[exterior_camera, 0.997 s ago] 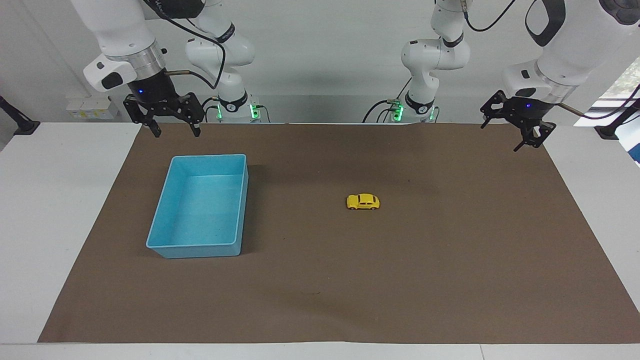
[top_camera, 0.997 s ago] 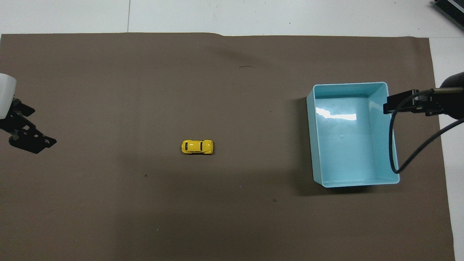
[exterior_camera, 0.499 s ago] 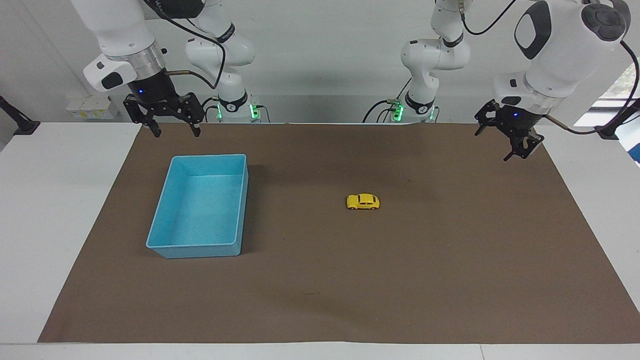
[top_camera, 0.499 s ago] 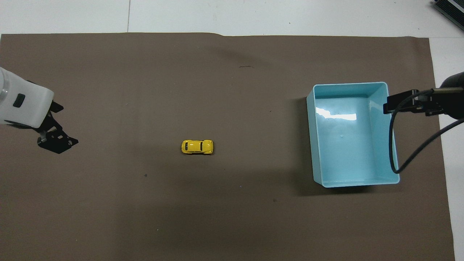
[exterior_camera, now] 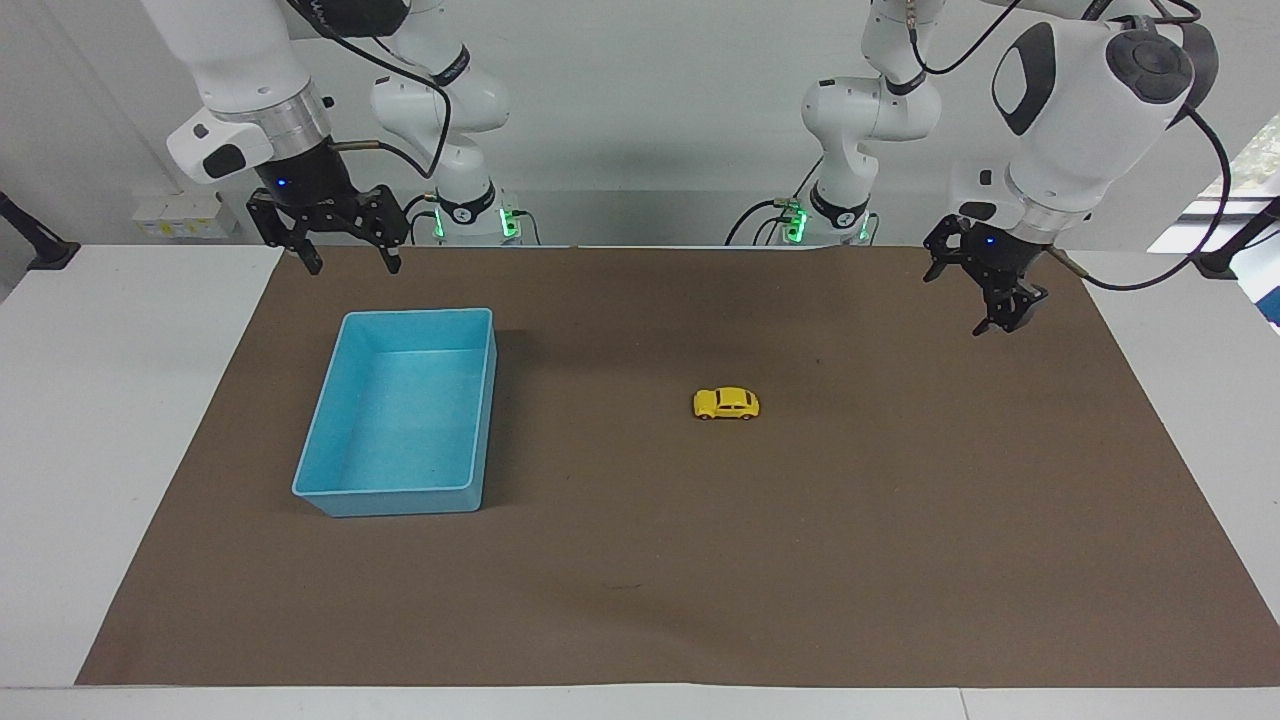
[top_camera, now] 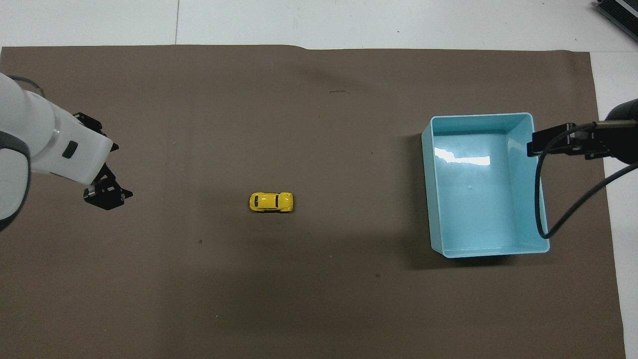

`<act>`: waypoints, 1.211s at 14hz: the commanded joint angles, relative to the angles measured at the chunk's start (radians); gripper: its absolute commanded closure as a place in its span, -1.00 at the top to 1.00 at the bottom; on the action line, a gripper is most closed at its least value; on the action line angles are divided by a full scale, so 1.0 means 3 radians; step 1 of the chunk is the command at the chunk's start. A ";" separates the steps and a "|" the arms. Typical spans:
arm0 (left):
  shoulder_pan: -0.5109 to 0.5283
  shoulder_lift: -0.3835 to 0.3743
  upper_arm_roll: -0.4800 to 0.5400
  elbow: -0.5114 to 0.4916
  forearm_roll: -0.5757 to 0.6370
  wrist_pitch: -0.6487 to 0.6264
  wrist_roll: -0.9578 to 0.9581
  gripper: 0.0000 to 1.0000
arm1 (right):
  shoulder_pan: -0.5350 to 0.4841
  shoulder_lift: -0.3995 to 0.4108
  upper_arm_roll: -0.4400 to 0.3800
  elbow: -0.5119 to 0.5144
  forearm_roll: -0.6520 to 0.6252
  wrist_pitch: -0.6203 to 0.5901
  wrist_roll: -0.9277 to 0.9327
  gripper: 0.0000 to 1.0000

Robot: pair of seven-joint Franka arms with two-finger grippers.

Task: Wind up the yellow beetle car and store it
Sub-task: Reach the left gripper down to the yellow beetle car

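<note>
The yellow beetle car (exterior_camera: 727, 403) stands on its wheels near the middle of the brown mat, and also shows in the overhead view (top_camera: 271, 202). The empty blue tray (exterior_camera: 330, 497) sits toward the right arm's end of the table (top_camera: 538, 199). My left gripper (exterior_camera: 998, 325) hangs in the air, open and empty, over the mat toward the left arm's end, well apart from the car; in the overhead view (top_camera: 107, 197) its white wrist covers part of it. My right gripper (exterior_camera: 352, 265) waits, open and empty, raised by the tray's edge (top_camera: 543, 142).
The brown mat (exterior_camera: 900, 560) covers most of the white table (exterior_camera: 100, 420). A black cable (top_camera: 541, 209) from the right arm hangs over the tray's outer wall. Both arm bases stand at the robots' edge of the table.
My left arm has swung inward over the mat toward the car and slightly lower. The right arm, the car and the tray have not moved.
</note>
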 commanded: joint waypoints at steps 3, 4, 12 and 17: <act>-0.0350 0.0013 0.0042 -0.0460 -0.0089 0.0625 0.0099 1.00 | -0.0033 -0.0034 0.0019 -0.0019 0.0058 -0.0009 0.0053 1.00; -0.0432 0.0079 0.0042 -0.0501 -0.0094 0.0722 0.0089 1.00 | -0.0038 -0.0034 0.0019 -0.0019 0.0058 -0.0009 0.0053 1.00; -0.0943 0.0392 0.0047 -0.0915 -0.0206 0.1739 -0.0094 1.00 | -0.0033 -0.0034 0.0019 -0.0019 0.0058 -0.0009 0.0053 1.00; -0.1291 0.0555 0.0047 -0.1110 -0.0206 0.2220 -0.0463 1.00 | -0.0033 -0.0034 0.0014 -0.0014 0.0058 -0.0009 0.0053 1.00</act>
